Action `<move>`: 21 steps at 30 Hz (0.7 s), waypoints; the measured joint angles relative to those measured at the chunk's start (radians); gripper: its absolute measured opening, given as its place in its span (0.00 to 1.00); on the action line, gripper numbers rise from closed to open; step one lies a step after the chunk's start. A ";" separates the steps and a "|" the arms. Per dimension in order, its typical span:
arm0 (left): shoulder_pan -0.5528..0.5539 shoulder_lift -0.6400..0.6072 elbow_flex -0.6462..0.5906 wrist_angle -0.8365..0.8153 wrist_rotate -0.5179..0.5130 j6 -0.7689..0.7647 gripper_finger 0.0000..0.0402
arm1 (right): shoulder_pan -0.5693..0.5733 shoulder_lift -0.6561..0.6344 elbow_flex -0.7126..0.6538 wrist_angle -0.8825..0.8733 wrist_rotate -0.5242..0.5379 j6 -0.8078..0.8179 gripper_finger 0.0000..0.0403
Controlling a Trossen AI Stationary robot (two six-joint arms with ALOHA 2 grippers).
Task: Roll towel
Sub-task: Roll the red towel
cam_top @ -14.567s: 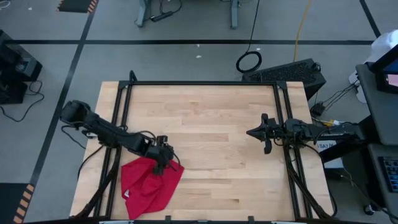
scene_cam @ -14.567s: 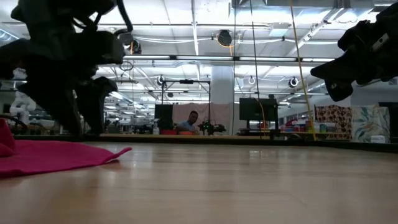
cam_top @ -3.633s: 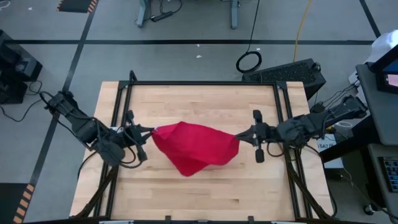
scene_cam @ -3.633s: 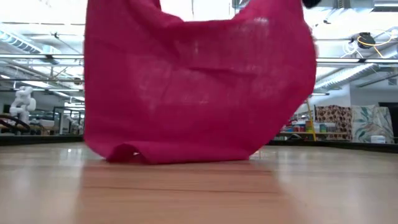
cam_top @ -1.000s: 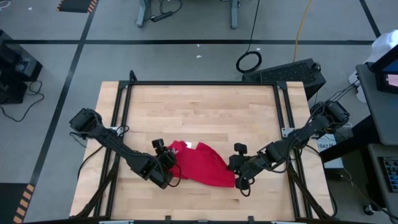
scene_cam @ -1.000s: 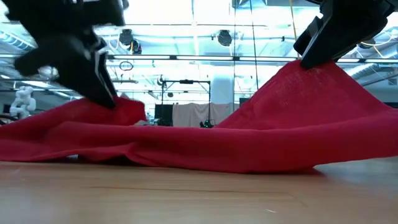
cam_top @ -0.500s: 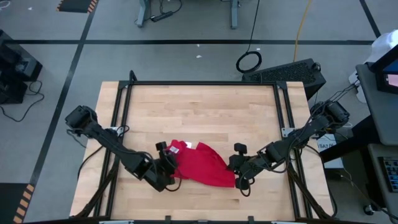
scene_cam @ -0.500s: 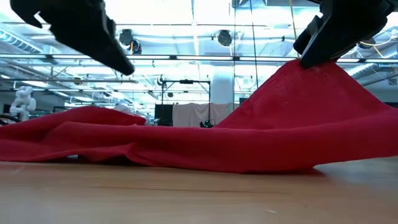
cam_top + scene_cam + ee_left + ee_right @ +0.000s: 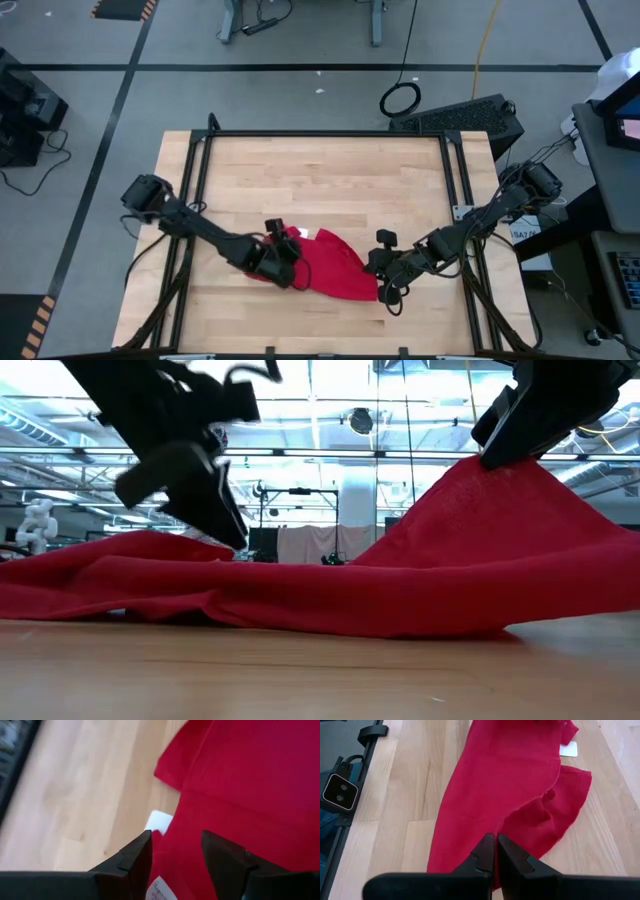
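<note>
High view shows the towel (image 9: 330, 265) lying crumpled on the near half of the wooden table (image 9: 330, 170), about in the middle between the two arms. The cloth is bright red, and a small white tag (image 9: 303, 235) shows at its far edge.

The left gripper (image 9: 283, 262) is over the left end of the towel. In the left wrist view its two dark fingers (image 9: 137, 855) stand apart, with red cloth visible in the gap, and they do not close on anything. Below them the white tag (image 9: 158, 821) lies at the edge of the cloth, beside bare wood. In the low view this gripper (image 9: 215, 510) hangs just above the low, flat part of the towel (image 9: 300, 595).

The right gripper (image 9: 378, 268) is at the right end of the towel. In the right wrist view its fingers (image 9: 487, 852) are pressed together, pinching the red cloth. In the low view the right gripper (image 9: 500, 445) holds this end up, so the cloth rises to a peak there and slopes down to the table (image 9: 320, 675) on both sides.
</note>
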 joint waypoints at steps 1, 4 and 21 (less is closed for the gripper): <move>0.012 0.008 0.000 0.000 0.020 -0.007 0.44 | 0.000 0.000 0.000 0.000 0.000 0.000 0.02; 0.041 0.032 0.000 -0.012 0.030 -0.017 0.44 | 0.000 0.000 0.000 0.000 0.008 0.000 0.02; 0.034 0.017 0.000 -0.357 -0.009 -0.152 0.03 | 0.006 0.000 0.000 -0.001 0.024 -0.005 0.02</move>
